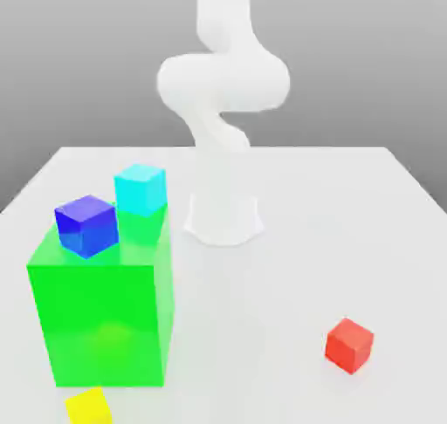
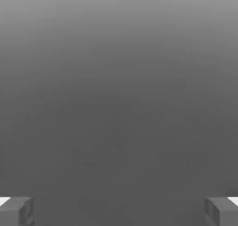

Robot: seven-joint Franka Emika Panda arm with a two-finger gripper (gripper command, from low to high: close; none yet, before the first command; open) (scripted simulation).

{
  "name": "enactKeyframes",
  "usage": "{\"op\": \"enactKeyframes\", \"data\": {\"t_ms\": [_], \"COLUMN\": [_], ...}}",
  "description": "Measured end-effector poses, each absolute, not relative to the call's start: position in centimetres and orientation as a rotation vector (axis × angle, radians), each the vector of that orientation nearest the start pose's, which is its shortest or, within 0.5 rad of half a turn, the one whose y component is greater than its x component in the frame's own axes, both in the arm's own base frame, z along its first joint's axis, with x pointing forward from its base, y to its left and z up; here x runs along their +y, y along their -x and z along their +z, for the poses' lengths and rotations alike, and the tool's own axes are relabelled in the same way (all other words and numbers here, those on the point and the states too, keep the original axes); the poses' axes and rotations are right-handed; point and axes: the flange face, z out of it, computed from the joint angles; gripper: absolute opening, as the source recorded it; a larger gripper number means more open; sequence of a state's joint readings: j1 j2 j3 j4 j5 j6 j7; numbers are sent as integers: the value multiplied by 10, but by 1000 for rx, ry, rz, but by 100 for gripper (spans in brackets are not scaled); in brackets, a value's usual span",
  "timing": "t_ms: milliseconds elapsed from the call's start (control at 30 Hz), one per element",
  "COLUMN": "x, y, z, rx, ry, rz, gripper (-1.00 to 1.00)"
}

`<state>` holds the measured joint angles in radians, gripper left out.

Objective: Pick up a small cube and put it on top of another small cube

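Several small cubes lie about the white table (image 1: 288, 283). A blue cube (image 1: 86, 225) rests on top of a large green block (image 1: 100, 318). A cyan cube (image 1: 140, 189) sits at the block's far edge, apparently on its top as well. On the table at the exterior view's right lies a red cube (image 1: 349, 345), and a yellow cube (image 1: 88, 406) lies in front of the green block. In the hand view my gripper (image 2: 119, 211) is open, its fingertips (image 2: 16, 211) far apart with nothing between them, facing plain grey.
The arm's white base (image 1: 223, 217) stands mid-table, just right of the green block in the exterior view. Its upper links (image 1: 223, 82) rise and leave the picture at the top. The green block is a tall obstacle on the exterior view's left.
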<state>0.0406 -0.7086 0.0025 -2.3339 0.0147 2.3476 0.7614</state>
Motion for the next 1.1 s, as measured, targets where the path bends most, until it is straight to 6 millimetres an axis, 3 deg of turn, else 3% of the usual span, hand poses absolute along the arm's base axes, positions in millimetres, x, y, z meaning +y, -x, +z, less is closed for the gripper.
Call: {"op": "enactKeyframes", "data": {"t_ms": [167, 367, 533, 667, 733, 933, 967, 1100], "x": [60, 116, 156, 187, 191, 192, 192, 192], "y": [-432, -453, -439, -408, -390, -379, -378, -378], "z": [565, 440, 335, 255, 218, 143, 134, 134], "rx": [791, 577, 381, 188, 112, 66, 66, 66], "ry": [2688, 2861, 2987, 3078, 3118, 3141, 3140, 3141], "rz": [-727, -489, -291, -131, -52, -1, 0, 0], "gripper": [0, 0, 0, 0, 0, 0, -100, -100]}}
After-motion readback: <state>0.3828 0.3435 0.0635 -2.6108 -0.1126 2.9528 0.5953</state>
